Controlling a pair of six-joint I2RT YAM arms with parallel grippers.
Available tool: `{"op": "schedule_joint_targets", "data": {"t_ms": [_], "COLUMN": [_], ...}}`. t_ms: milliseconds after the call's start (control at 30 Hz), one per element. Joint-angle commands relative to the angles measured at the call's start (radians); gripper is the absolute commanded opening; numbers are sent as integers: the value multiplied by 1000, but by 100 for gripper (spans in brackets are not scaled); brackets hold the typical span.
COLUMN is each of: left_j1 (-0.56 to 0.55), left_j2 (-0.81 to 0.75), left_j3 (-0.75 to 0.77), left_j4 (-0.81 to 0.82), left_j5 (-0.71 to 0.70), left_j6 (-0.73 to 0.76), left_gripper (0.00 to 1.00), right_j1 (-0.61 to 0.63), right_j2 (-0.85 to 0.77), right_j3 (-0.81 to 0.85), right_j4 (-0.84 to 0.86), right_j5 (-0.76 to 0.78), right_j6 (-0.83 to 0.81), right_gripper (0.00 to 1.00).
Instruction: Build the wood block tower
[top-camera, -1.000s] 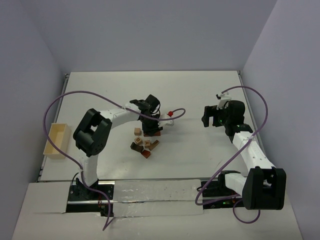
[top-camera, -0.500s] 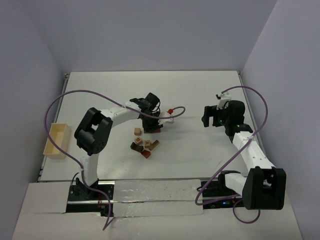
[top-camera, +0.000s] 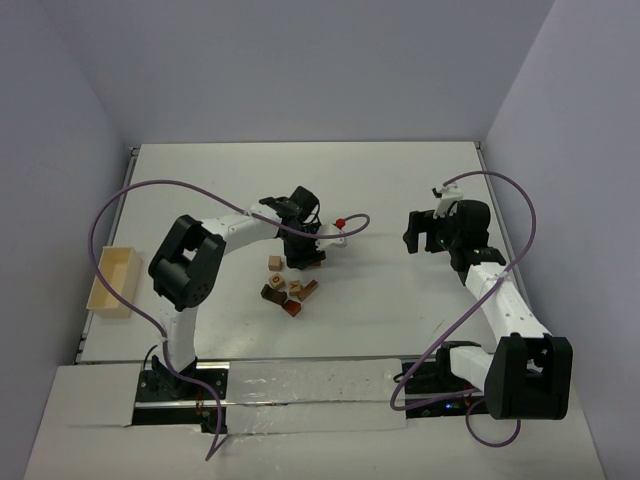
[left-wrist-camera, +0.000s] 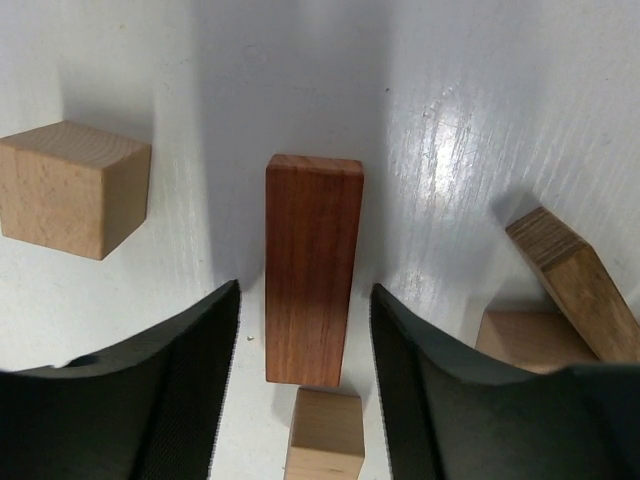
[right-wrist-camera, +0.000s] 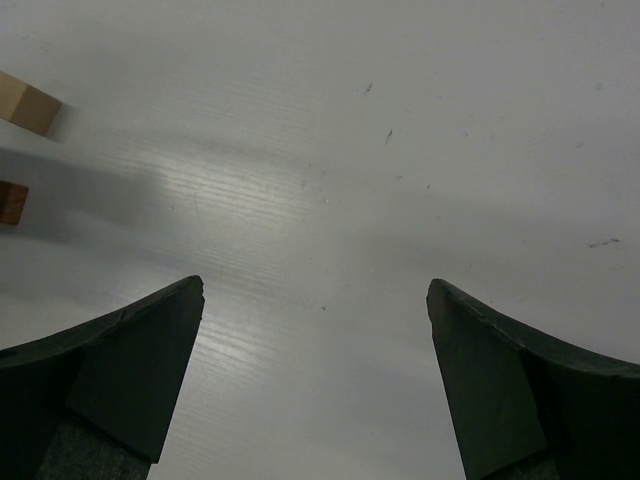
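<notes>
The wood block tower (top-camera: 290, 288) is not built yet; its blocks lie loose on the tabletop (top-camera: 380, 180). The left hand (left-wrist-camera: 304, 300) stands part open around a reddish-brown block (left-wrist-camera: 312, 250), not touching, probably setting the base. The right hand (right-wrist-camera: 315, 290) hangs wide open, apart.

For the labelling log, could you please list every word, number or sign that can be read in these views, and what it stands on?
No text can be read with certainty.
tan blocks, top view: what look like small dark marks on their upper faces, too small to read.
reddish-brown block and tan cube, left wrist view: plain wood, no marking on the faces shown.
Right wrist view: no writing.
</notes>
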Motion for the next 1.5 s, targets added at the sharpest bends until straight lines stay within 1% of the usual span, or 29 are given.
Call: {"op": "schedule_joint_targets", "data": {"t_ms": [0, 100, 200, 233, 267, 333, 400, 467, 500, 567, 633, 667, 733, 767, 800, 833, 867, 933, 1033, 1100, 1133, 1167, 1233, 1300, 1367, 1467], "left_j1": [-9, -10, -1, 5, 15, 51, 98, 144, 178, 283, 325, 378, 440, 446, 461, 467, 468, 467, 469, 471, 471, 471, 472, 473, 474, 472], "left_j2": [-46, -103, -204, -217, -274, -321, -371, -430, -449, -480, -488, -504, -551, -573, -587, -599, -593, -564, -544, -557, -567, -577, -585, -575, -524, -468], "left_j3": [36, 124, 214, 218, 233, 233, 207, 133, 105, 43, 21, -8, -76, -108, -133, -164, -185, -208, -266, -336, -361, -393, -435, -452, -447, -417], "left_j4": [-44, -99, -146, -148, -150, -152, -133, -98, -86, -49, -67, -99, -67, -26, 11, 30, 22, -16, -1, 66, 124, 145, 186, 201, 230, 251], "left_j5": [-3, 10, 26, 28, 37, 66, 125, 196, 252, 323, 352, 416, 463, 468, 432, 415, 412, 426, 436, 433, 433, 441, 469, 500, 539, 569], "left_j6": [-17, -44, -101, -108, -140, -174, -235, -319, -338, -408, -410, -362, -341, -356, -365, -328, -248, -173, -106, -75, -63, -48, -2, 38, 53, 76], "left_gripper": [66, 69, 89, 90, 99, 99, 99, 99, 99, 99, 99, 99, 99, 99, 99, 99, 98, 89, 82, 81, 80, 80, 79, 78, 75, 67], "right_j1": [1, 1, 1, 1, 1, 4, 18, 67, 80, 164, 220, 272, 329, 335, 363, 377, 394, 406, 424, 453, 468, 483, 487, 487, 490, 494], "right_j2": [-16, -29, -41, -41, -44, -47, -44, -47, -48, -43, -32, -15, 20, 24, 55, 80, 127, 206, 298, 353, 416, 476, 564, 596, 613, 650], "right_j3": [47, 45, 44, 45, 45, 50, 63, 78, 81, 91, 101, 111, 134, 146, 161, 194, 220, 276, 322, 339, 381, 438, 526, 544, 519, 570], "right_j4": [7, 7, 7, 7, 6, 6, -6, -14, -13, -2, 2, 5, 20, 21, 22, 23, 22, 32, 73, 86, 84, 46, -46, -54, -4, -43], "right_j5": [-12, -15, -30, -35, -43, -56, -69, -49, -32, 19, 50, 52, 41, 38, 31, 19, -3, -60, -124, -103, -63, -17, -48, -71, -136, -180], "right_j6": [5, 8, 14, 14, 14, 13, -2, -22, -30, -52, -72, -101, -144, -148, -170, -186, -203, -228, -285, -331, -331, -331, -375, -395, -460, -540], "right_gripper": [100, 100, 100, 100, 100, 100, 100, 100, 100, 100, 100, 100, 100, 100, 100, 100, 100, 99, 99, 100, 100, 100, 100, 100, 99, 99]}}
